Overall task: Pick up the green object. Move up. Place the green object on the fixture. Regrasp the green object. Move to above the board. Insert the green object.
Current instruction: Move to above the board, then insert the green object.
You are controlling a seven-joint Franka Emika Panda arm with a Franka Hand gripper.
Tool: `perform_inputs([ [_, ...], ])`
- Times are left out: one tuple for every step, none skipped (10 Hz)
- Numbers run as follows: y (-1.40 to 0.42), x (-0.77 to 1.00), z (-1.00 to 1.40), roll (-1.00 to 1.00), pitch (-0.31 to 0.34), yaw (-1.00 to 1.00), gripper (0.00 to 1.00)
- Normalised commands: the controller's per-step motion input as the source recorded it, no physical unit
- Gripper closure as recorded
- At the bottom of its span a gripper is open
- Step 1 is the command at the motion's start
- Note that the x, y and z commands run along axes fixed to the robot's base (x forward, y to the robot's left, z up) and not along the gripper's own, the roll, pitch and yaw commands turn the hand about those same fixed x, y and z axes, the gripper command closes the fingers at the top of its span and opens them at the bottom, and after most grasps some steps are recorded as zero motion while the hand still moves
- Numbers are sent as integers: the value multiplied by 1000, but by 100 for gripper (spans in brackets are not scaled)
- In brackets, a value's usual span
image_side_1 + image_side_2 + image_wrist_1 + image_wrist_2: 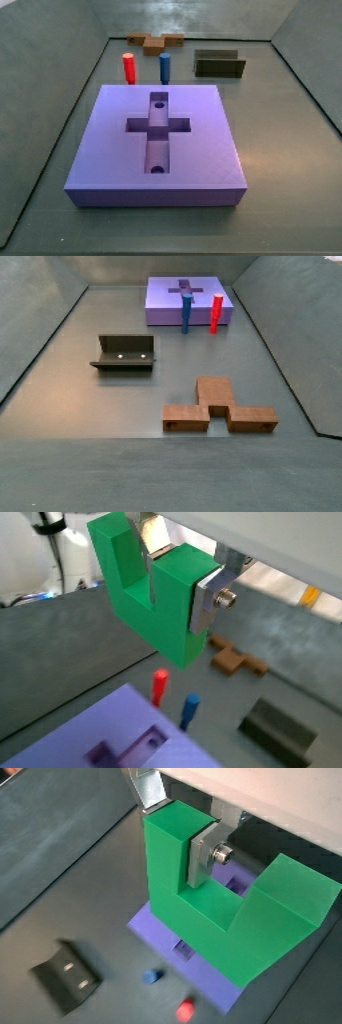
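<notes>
The claw [186, 574] hangs high over the bench [274, 130], out of both side views, clamped on one arm of the green piece [154, 597]. That piece looks stiff, light and smooth-faced, so I'd judge a flat pinch across an arm safest. It is a bright blocky U with a square notch. From the board [158, 140], the fixture [221, 65] lies at about one o'clock.

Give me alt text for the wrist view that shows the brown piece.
The gripper holds the green object in the air above the grey floor. Below it lie the brown piece, red peg, blue peg, dark fixture and a corner of the purple board.
</notes>
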Motion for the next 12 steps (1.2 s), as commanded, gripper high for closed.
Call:
perform_inputs([
  [-47,-107,3,-1000,-167,3,100],
  [-3,-83,4,-714,-134,-1,100],
  [6,-68,2,-495,-106,-7,100],
  [0,-37,-6,-286,-60,-8,100],
  [0,0,-157,-170,-66,-49,100],
  [0,0,-277,-177,-127,0,100],
  [-26,60,-457,-166,-131,0,100],
  [-186,129,-614,-139,-274,-46,100],
  [-123,211,-640,-123,-284,-6,100],
  [-77,306,-783,-91,-217,0,100],
  [-46,274,-906,-30,-176,0,100],
  [-69,200,-911,-1,-160,143,100],
])
